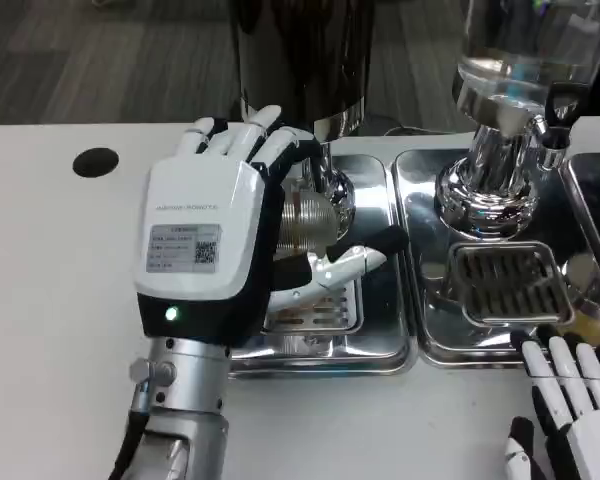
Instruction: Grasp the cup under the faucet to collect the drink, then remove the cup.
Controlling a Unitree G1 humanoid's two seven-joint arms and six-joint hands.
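Two hands were in the head view. Nearest, at about five o'clock, the right hand (570, 410) lay low at the frame's bottom corner, its white and black fingers (540, 375) spread apart and holding nothing, just short of the right drip tray (420, 300). At about seven o'clock the silver left forearm (175, 420) rose from the white table (60, 300) into the left hand (215, 235), whose white back with its printed label faced the camera. Its fingers reached over the top of the ribbed clear cup (305, 220) and its thumb (345, 262) crossed in front of the cup's lower part, so the hand was wrapped around the cup; how tight the hold was could not be told. The cup stood over the grate of the left drip tray (375, 345), near the picture's centre, directly below the dark dispenser (305, 55) at twelve o'clock and against its chrome faucet (330, 185). Farther back, at about two o'clock, a clear-tanked dispenser (525, 45) sat on a chrome base (490, 185) above the slotted grate (510, 285) of the right tray. At ten o'clock a round black hole (96, 162) marked the tabletop.
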